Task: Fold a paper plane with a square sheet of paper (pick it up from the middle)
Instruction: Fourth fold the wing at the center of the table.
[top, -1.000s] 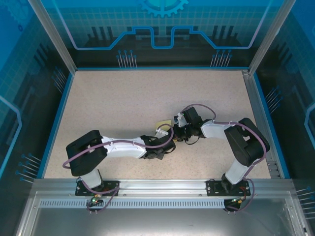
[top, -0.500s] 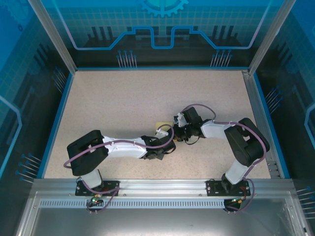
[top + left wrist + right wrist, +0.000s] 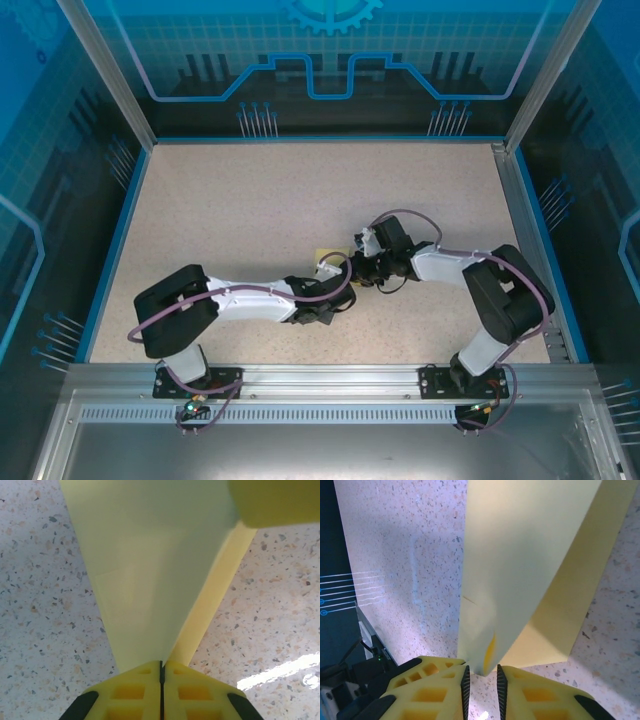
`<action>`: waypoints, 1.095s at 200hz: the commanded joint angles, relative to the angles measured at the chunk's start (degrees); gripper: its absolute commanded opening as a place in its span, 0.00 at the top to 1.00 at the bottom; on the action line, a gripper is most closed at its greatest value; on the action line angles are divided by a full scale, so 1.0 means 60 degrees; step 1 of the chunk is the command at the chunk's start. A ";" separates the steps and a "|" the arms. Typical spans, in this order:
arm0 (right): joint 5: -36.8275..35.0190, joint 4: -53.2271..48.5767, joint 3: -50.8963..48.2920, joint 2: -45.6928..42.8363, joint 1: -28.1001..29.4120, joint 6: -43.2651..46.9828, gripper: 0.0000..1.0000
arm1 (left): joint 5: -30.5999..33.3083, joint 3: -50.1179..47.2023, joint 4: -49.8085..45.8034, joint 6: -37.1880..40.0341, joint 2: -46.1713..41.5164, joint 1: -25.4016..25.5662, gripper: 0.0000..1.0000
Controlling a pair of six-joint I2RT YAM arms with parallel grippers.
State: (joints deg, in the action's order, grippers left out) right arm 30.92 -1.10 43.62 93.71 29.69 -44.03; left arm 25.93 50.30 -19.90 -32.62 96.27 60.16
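Folding looks partway done. The yellow paper sheet [image 3: 150,555] already shows layered flaps and a tapering wedge, but it is not a finished dart with 2 wings, so further creases and pressing seem left. It sits between the 2 arms, over the middle of the speckled tabletop [image 3: 250,200]. The left gripper [image 3: 161,666] has its fingers pressed together, pinching the sheet's narrow end. The right gripper [image 3: 481,672] shows a slim gap with the sheet's lower corner in it; whether it truly clamps, I cannot tell.
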 commanded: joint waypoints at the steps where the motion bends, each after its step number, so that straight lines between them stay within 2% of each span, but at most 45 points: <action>1: -0.0181 -0.0579 0.0160 -0.0540 -0.0045 0.0292 0.74 | -0.0775 -0.0479 0.0607 0.0090 -0.0626 -0.0336 0.93; 27: -0.0219 -0.0667 -0.0017 -0.1029 -0.0260 0.0362 0.70 | -0.1935 -0.1070 0.1436 0.0265 -0.1178 -0.0876 0.93; 52: -0.0084 -0.0589 -0.0092 -0.1166 -0.0276 0.0435 0.69 | -0.3528 -0.1656 0.2460 0.0347 -0.1587 -0.1564 0.93; 104: 0.0249 -0.0060 -0.0022 -0.0820 0.0067 0.0322 0.85 | -0.5694 -0.2400 0.3479 0.0206 -0.1675 -0.2847 0.93; 129: 0.0196 -0.0130 0.0345 -0.0342 0.0384 0.0373 0.89 | -0.6127 -0.2672 0.3750 0.0059 -0.1786 -0.3215 0.93; 170: 0.0202 0.0229 0.0755 0.0430 0.0744 0.0138 0.89 | -0.6826 -0.3248 0.4522 -0.0369 -0.2095 -0.3886 0.93; 219: 0.0337 0.0447 0.1080 0.1011 0.0953 0.0001 0.89 | -0.7160 -0.3345 0.4663 -0.0412 -0.1964 -0.4151 0.93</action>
State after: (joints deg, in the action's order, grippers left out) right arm 31.24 0.25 48.58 98.15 34.39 -43.22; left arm -13.89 31.31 5.89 -34.15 84.68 36.21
